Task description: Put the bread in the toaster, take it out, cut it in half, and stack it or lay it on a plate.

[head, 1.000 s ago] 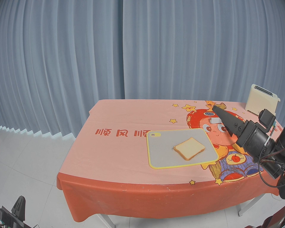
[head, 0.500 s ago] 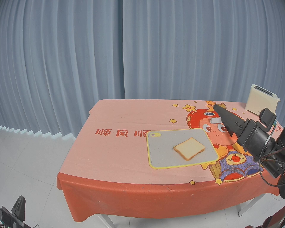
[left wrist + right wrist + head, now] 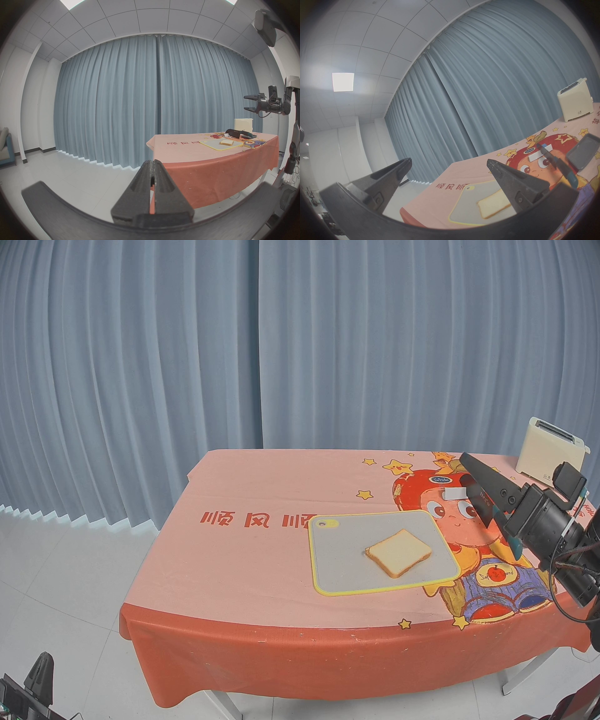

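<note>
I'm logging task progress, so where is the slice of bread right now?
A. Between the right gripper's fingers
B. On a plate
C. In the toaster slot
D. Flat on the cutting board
D: the bread lies flat on the grey, yellow-rimmed cutting board, well apart from the toaster, and nothing is holding it.

You're pulling the right gripper (image 3: 448,162) back toward the toaster (image 3: 551,455), away from the board; the knife (image 3: 514,545) is coming into view under it.
</note>
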### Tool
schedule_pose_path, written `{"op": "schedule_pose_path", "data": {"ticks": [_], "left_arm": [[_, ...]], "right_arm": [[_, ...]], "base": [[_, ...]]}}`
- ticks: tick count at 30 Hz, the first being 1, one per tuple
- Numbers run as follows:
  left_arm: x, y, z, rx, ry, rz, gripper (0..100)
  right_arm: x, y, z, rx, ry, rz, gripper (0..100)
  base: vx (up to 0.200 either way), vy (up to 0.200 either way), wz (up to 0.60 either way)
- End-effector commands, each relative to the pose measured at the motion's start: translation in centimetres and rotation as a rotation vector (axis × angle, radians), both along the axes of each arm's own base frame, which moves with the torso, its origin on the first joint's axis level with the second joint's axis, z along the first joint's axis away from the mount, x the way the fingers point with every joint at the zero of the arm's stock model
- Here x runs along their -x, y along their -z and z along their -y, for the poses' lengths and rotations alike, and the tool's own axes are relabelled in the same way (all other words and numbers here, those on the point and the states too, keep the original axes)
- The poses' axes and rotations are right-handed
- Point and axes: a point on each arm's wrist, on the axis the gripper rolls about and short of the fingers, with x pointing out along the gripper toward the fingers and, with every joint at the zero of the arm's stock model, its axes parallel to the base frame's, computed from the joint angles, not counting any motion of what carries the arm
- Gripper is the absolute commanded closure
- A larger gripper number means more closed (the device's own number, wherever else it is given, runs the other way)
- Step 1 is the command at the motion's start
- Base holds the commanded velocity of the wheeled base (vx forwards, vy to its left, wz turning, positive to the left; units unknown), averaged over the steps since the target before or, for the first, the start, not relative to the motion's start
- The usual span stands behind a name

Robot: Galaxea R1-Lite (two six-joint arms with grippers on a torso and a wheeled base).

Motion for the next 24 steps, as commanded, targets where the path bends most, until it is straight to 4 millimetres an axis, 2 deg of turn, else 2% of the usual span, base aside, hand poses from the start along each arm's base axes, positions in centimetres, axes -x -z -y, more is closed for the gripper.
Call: {"op": "schedule_pose_path", "data": {"ticks": [1, 20, 24], "left_arm": [[0.0, 0.5, 0.0, 0.000, -0.001, 0.000, 100], [0.0, 0.5, 0.0, 0.000, -0.001, 0.000, 100], [0.0, 0.5, 0.0, 0.000, -0.001, 0.000, 100]], "right_arm": [[-0.2, 0.1, 0.5, 0.016, 0.026, 0.001, 0], [-1.8, 1.7, 4.4, 0.253, 0.233, -0.037, 0], [-1.8, 2.0, 4.7, 0.271, 0.246, -0.041, 0]], "base": [[0.000, 0.000, 0.00], [0.000, 0.000, 0.00], [0.000, 0.000, 0.00]]}}
